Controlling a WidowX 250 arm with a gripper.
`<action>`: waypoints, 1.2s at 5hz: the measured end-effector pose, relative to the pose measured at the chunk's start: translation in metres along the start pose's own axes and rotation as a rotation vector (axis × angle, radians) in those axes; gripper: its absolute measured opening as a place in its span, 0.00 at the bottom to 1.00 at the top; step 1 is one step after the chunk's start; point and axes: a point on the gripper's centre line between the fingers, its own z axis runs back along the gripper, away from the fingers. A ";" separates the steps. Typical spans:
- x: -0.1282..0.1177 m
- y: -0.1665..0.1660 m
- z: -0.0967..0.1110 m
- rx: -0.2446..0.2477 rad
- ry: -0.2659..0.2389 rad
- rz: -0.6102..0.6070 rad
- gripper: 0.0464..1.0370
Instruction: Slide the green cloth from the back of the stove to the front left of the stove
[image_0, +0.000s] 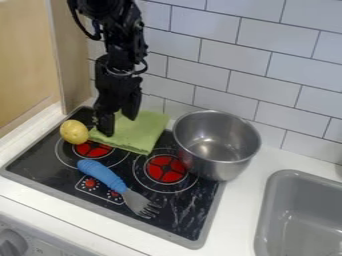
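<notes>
Though the hand (117, 125) (parted, apparently empty) meets the green cloth (145, 131), nothing is lifted. The potato (74, 131) sits at its eight o'clock.

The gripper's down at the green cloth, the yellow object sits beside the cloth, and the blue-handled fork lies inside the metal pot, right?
No, the blue-handled fork isn't inside the metal pot: the camera view shows it on the stovetop. The gripper is down at the green cloth, with the yellow object beside the cloth.
</notes>
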 end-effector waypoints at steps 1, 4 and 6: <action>-0.001 0.001 -0.002 0.006 0.007 0.003 0.96; -0.003 0.018 -0.004 0.028 -0.011 -0.016 0.96; -0.008 0.042 -0.003 0.071 -0.019 -0.031 0.96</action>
